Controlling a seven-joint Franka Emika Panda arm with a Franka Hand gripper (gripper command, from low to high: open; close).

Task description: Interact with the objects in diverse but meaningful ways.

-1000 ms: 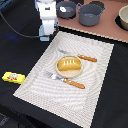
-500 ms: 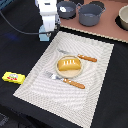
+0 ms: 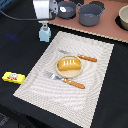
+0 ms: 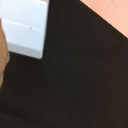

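A light-blue and white carton (image 3: 44,34) stands upright on the dark surface, directly beneath the gripper (image 3: 44,26), whose fingers are at its top; contact cannot be confirmed. In the wrist view the carton (image 4: 24,27) appears as a pale blue-white box with flat faces and a crisp edge, close to the camera. A flat yellow packet with red mark (image 3: 13,77) lies flat on the dark surface, well apart from the gripper, toward the exterior view's left and nearer the camera. Its long side runs roughly across the view, slightly angled. A plate with bread, a fork and a knife on a placemat, and pots and a bowl are also discernible.
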